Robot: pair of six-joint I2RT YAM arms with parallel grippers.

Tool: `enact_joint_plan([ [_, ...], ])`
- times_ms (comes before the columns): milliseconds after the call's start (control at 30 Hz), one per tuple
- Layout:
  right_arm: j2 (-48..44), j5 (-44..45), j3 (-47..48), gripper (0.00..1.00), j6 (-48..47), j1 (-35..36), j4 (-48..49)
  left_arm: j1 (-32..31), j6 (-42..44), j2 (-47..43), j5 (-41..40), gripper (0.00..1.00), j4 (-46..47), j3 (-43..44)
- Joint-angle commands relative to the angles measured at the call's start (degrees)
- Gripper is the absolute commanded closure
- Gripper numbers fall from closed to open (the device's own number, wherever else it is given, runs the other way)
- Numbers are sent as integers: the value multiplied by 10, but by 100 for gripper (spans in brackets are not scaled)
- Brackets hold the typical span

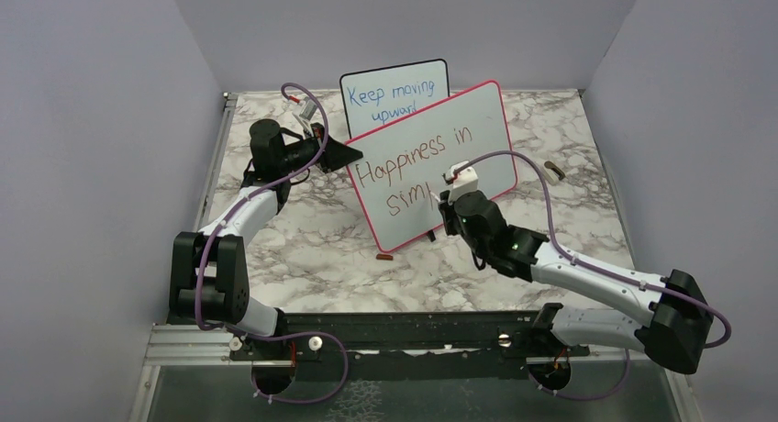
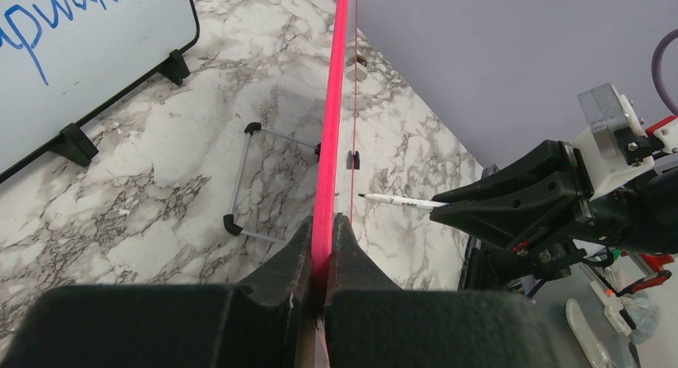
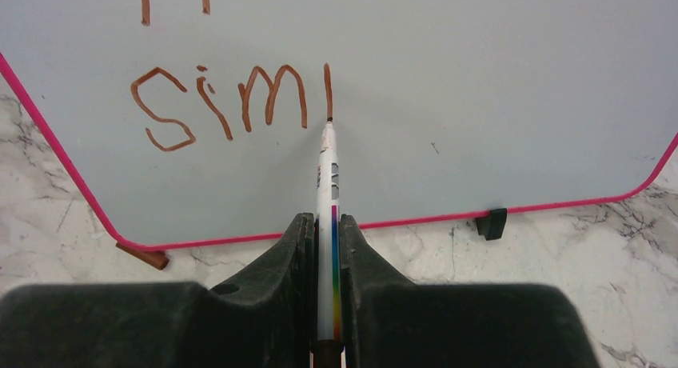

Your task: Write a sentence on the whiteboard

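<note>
**marbletop_mike:** quick q, why is the left gripper pinching the whiteboard at all? it's got feet

**yam_fan:** the feet are tiny and it's standing up on edge, so my guess is a pen tip pushing on it would skid or tip it. left claw is clenched on the pink frame at the whiteboard's left edge, frame squeezed between both fingers, basically a brace

**marbletop_mike:** and the right gripper?

**yam_fan:** clamped around the marker, barrel poking straight out between the fingers at the whiteboard's face, tip touching the surface at the bottom of a short vertical stroke. lots of barrel sticking out, probably so the fingers clear the whiteboard and don't smear ink

**marbletop_mike:** where's the sentence at?

**yam_fan:** on the whiteboard's face, brownish-red, two lines: "Happiness in" on top, "sim" plus that one stroke under it. looks like a word half written, so I'd call it a bit past halfway. the whiteboard sits on the marble table, with the smaller black-framed board just behind its top edge. the face to the right of the tip is bare, so there's room for the rest
</note>
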Motion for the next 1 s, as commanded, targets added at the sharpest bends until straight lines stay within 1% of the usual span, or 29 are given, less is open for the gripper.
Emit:
enact_joint_plan([
  [0,9,8,14,99,-20,-11,68,-6,44,17,-32,100,-57,-8],
  [367,34,-25,22,99,-28,-26,101,-7,45,18,-31,100,-58,-7],
  [600,38,-40,27,99,-28,-27,99,-7,47,19,-33,100,-61,-5],
  [967,42,-29,25,99,-19,-32,85,-7,50,19,-34,100,-65,-4],
])
